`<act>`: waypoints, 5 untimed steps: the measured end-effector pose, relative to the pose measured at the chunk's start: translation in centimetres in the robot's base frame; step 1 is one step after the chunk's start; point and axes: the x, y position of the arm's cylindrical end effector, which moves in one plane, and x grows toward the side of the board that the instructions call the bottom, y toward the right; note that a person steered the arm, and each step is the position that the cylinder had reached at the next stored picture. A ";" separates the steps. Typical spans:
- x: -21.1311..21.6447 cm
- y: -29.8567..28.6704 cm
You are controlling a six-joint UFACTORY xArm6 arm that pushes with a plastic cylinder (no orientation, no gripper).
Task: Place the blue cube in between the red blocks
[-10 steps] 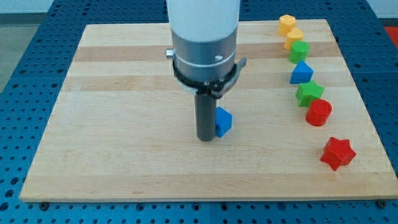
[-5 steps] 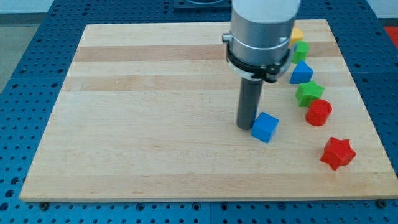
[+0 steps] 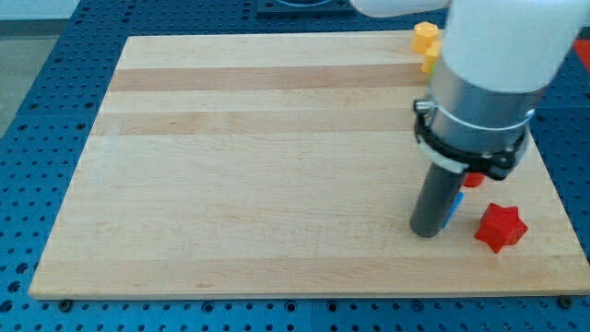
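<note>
Blue cube [image 3: 454,207], mostly hidden behind the dark rod, is showing only as a thin blue sliver at the rod's right edge, near the lower right part of the wooden table [image 3: 230,184]. My tip [image 3: 425,231] is resting on the table surface immediately to the view's left of that sliver, apparently touching the cube, though the contact line itself is covered by the rod. The end effector is a plain rod with no jaws, so it is gripping nothing and is only standing against the cube's side.

To the view's right of the cube, a red star-shaped block [image 3: 501,227] is lying just apart from it, close to the table's right edge. A second red block [image 3: 472,180] is peeking out under the arm's grey collar, just above the cube toward the view's top; its shape cannot be made out because the arm is covering most of it. The blue cube is sitting to the view's left of the gap between these two red pieces.

At the view's top, two yellow blocks [image 3: 426,38] are sitting near the table's far right corner, partly cut off by the white arm housing. The table is resting on a blue perforated base [image 3: 37,111].
</note>
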 end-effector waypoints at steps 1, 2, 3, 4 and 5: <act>-0.7 0.3; -2.2 -2.8; -2.7 -1.9; -2.5 1.2; -2.5 2.9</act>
